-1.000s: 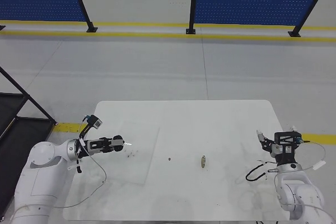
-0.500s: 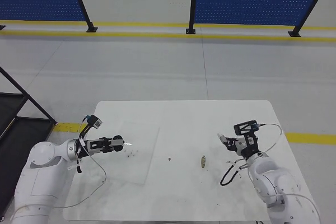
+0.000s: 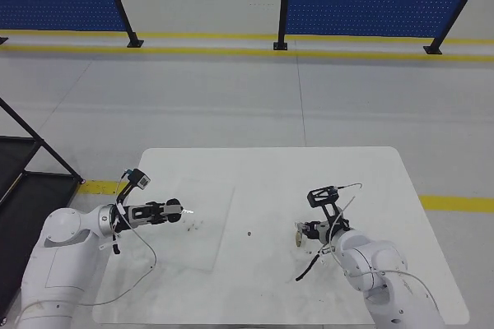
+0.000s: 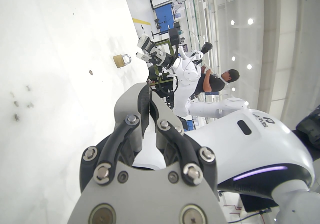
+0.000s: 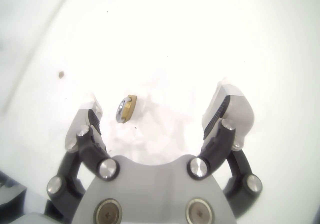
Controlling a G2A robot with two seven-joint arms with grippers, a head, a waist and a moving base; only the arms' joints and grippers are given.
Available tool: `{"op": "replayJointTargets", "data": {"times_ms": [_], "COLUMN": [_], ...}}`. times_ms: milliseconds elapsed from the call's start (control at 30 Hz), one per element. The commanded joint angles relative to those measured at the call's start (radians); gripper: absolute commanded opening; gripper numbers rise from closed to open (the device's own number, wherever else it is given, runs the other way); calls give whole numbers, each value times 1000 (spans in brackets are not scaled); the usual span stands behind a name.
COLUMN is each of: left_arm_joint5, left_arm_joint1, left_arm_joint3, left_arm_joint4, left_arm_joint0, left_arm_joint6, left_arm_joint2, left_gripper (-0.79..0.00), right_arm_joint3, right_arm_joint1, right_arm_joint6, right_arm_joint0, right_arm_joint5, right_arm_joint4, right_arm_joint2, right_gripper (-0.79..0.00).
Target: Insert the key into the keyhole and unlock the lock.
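Nearest, the right gripper (image 5: 160, 107) hangs low over the table (image 3: 354, 173) with its jaws spread wide and nothing between the pads. The lock (image 5: 126, 108), a small brass padlock with a silver shackle, stands on the tabletop just ahead of it and close to one finger. In the right wrist view it appears nearly edge-on, so the keyhole cannot be made out, nor whether the shackle is latched. From above, the right gripper (image 3: 303, 230) sits just beside the lock (image 3: 298, 238), on the side toward the robot's right; whether they touch is hard to tell.

On the other side, the left gripper (image 4: 147, 92) is held above the table with its fingers (image 4: 130, 100) pressed together. Something thin and shiny seems to be pinched between them. From that wrist the lock (image 4: 121, 60) stands upright, well apart, with the shackle on top.

Between the two arms lies a small dark speck (image 3: 249, 234), too small to identify. A faint rectangular sheet (image 3: 206, 222) covers the table's left part, and a few tiny marks (image 4: 22, 102) dot it near the left gripper (image 3: 181, 211).

Farther off, a black rack (image 3: 16, 189) stands left of the table. A yellow floor line (image 3: 230, 53) runs in front of blue barriers (image 3: 370, 15), which are cut off by the frame's edge.
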Motion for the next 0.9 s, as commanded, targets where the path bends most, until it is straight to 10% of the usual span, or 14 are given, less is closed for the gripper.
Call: {"op": "replayJointTargets", "data": {"times_ms": [0, 400, 867], "left_arm_joint5": [0, 0, 0], "left_arm_joint1": [0, 0, 0], "left_arm_joint3": [0, 0, 0], "left_arm_joint4": [0, 0, 0], "left_arm_joint0": [0, 0, 0], "left_arm_joint6": [0, 0, 0], "left_arm_joint2": [0, 0, 0], "left_gripper": [-785, -785, -785], "right_arm_joint3": [0, -9, 44], "right_arm_joint1": [0, -1, -50], "right_arm_joint6": [-2, 10, 524], "right_arm_joint0": [-1, 5, 253], "right_arm_joint5": [-8, -22, 150], "right_arm_joint4": [-1, -12, -85], "right_arm_joint2": [1, -19, -197], "right_gripper": [0, 0, 0]}}
